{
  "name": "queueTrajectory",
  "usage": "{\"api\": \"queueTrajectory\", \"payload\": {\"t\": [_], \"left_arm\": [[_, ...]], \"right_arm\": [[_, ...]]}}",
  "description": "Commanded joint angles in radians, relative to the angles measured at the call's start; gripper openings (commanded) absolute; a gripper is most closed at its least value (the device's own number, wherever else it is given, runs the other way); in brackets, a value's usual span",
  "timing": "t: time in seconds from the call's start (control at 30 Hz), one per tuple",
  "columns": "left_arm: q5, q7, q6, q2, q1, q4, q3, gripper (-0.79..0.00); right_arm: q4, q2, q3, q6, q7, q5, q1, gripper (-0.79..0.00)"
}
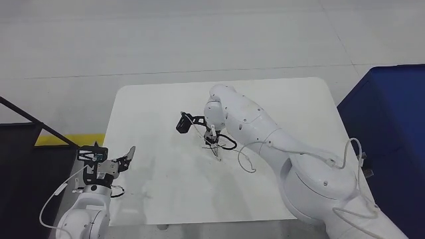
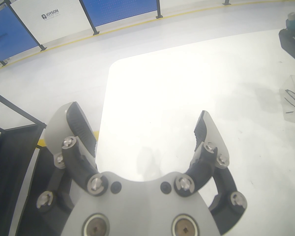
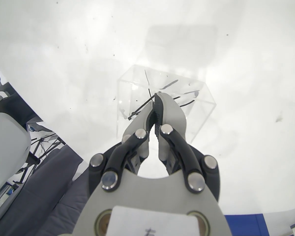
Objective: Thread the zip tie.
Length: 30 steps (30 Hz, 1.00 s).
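Right gripper (image 3: 155, 98): pinched closed on a zip tie (image 3: 139, 109), at the clear box (image 3: 201, 116).
Left gripper (image 2: 138, 109): wide open, empty, over the table (image 2: 162, 82) edge.
Progress: tie gripped; threading apparently not begun.

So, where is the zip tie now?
In the right wrist view, the zip tie is pinched in the right gripper, at the top of the clear box, near the middle of the table.
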Motion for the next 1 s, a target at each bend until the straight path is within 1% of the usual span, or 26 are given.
{"api": "queueTrajectory", "payload": {"t": [0.0,0.07,0.13,0.27,0.33,0.37,0.47,0.57,0.8,0.97], "left_arm": [[0.000,0.000,0.000,0.000,0.000,0.000,0.000,0.000],[0.000,0.000,0.000,0.000,0.000,0.000,0.000,0.000],[0.000,0.000,0.000,0.000,0.000,0.000,0.000,0.000],[0.000,0.000,0.000,0.000,0.000,0.000,0.000,0.000],[0.000,0.000,0.000,0.000,0.000,0.000,0.000,0.000],[0.000,0.000,0.000,0.000,0.000,0.000,0.000,0.000],[0.000,0.000,0.000,0.000,0.000,0.000,0.000,0.000],[0.000,0.000,0.000,0.000,0.000,0.000,0.000,0.000],[0.000,0.000,0.000,0.000,0.000,0.000,0.000,0.000],[0.000,0.000,0.000,0.000,0.000,0.000,0.000,0.000]], "right_arm": [[-0.012,0.012,0.000,-0.001,-0.001,-0.005,-0.003,-0.785],[-0.038,0.020,0.000,-0.005,-0.005,-0.024,-0.014,-0.739],[-0.054,0.027,0.000,-0.007,-0.007,-0.040,-0.027,-0.665],[-0.076,0.035,0.000,-0.006,-0.006,-0.044,-0.039,-0.616],[-0.081,0.037,0.000,0.005,0.005,-0.051,-0.044,-0.622],[-0.079,0.037,0.000,0.018,0.018,-0.049,-0.046,-0.637],[-0.086,0.037,0.000,0.025,0.025,-0.037,-0.047,-0.634],[-0.088,0.035,0.000,0.034,0.034,-0.037,-0.049,-0.650],[-0.082,0.027,0.000,0.052,0.052,-0.047,-0.057,-0.634],[-0.075,0.019,0.000,0.043,0.043,-0.058,-0.054,-0.650]]}}
